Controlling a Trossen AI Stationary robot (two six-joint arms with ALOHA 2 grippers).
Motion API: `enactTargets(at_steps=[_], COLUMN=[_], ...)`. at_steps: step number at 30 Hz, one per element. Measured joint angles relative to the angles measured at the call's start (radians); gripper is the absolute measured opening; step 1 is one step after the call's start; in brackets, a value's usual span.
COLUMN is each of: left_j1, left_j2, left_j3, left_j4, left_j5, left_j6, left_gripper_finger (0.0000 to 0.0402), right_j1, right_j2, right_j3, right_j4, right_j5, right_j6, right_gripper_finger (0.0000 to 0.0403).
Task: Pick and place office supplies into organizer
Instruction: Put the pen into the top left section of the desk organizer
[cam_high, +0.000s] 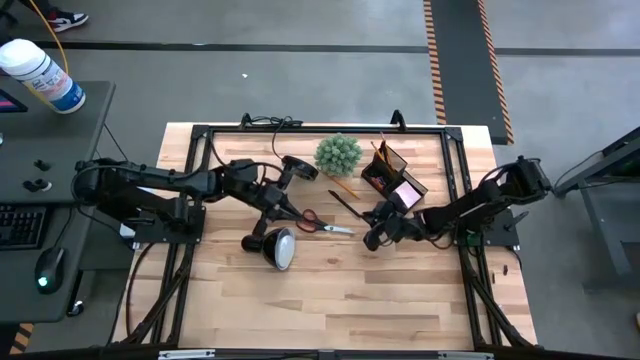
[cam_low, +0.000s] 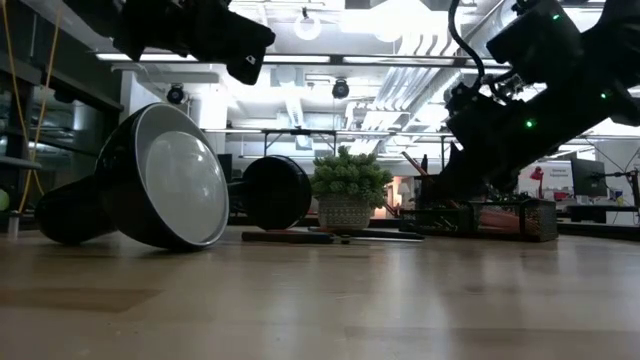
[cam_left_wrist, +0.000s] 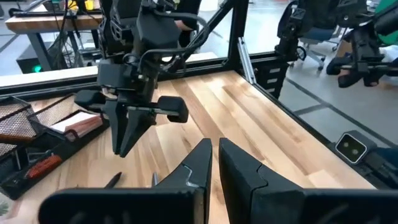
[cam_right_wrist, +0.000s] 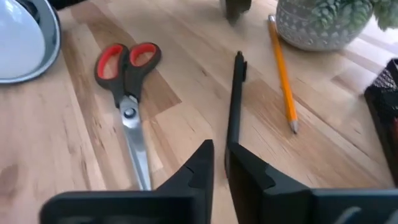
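While the left arm (cam_high: 150, 190) waits, right gripper (cam_high: 372, 238) hovers over table (cam_high: 400, 290).

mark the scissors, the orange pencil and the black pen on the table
scissors (cam_right_wrist: 127, 112): right wrist view, on the pivot screw where the blades cross.
orange pencil (cam_right_wrist: 282, 68): right wrist view, mid-shaft.
black pen (cam_right_wrist: 235, 102): right wrist view, mid-barrel.
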Motion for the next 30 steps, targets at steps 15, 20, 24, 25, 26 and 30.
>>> enactTargets(at_steps=[15,20,24,25,26,30], left_j1=[0.000,0.000,0.000,0.000,0.000,0.000], left_j2=[0.000,0.000,0.001,0.001,0.001,0.003], left_j3=[0.000,0.000,0.000,0.000,0.000,0.001], left_j4=[-0.001,-0.001,-0.001,-0.001,-0.001,-0.001], left_j5=[-0.001,0.000,0.000,0.000,0.000,0.000], left_j6=[0.000,-0.001,-0.001,-0.001,-0.001,-0.002], left_gripper_finger=[0.0019,0.0019,0.0019,0.0019,0.0019,0.0019], right_j1=[0.120,0.129,0.130,0.130,0.130,0.124], right_j2=[0.104,0.166,0.237,0.257,0.274,0.330], right_j3=[0.000,0.000,0.000,0.000,0.000,0.000], right_j4=[0.029,0.085,0.180,0.200,0.217,0.290], right_j5=[0.254,0.261,0.264,0.264,0.265,0.277], right_j6=[0.045,0.096,0.096,0.097,0.097,0.097], right_gripper_finger=[0.0099,0.0099,0.0099,0.0099,0.0099,0.0099])
